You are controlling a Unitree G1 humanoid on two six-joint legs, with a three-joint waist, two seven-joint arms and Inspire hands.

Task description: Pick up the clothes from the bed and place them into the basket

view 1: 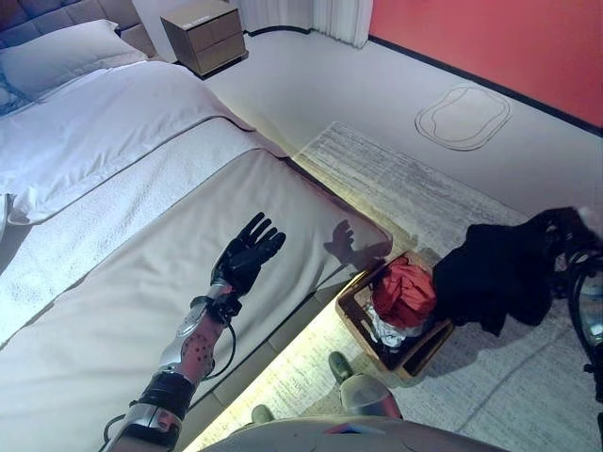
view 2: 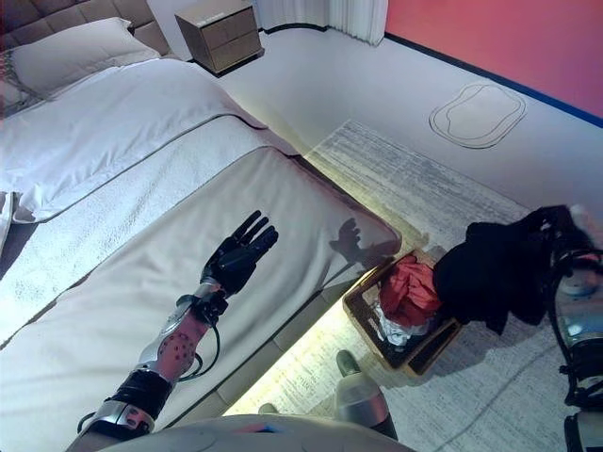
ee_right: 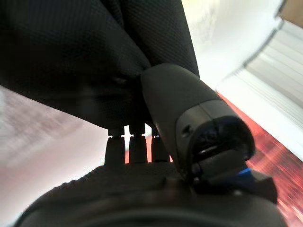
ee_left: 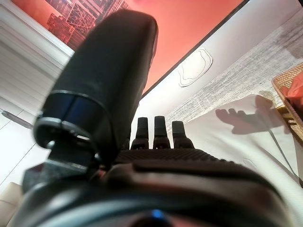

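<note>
A black garment hangs above the rug, just to the right of the wicker basket. My right hand is shut on it: in the right wrist view the thumb pinches the black cloth against the fingers. The basket stands on the floor by the bed's corner and holds a red cloth on top of light clothes. My left hand is open with straight fingers, held above the bare beige cover of the bed, and holds nothing.
A white duvet and a pillow lie at the head of the bed. A wooden nightstand stands at the back. A grey rug lies beside the bed, with a red wall behind it.
</note>
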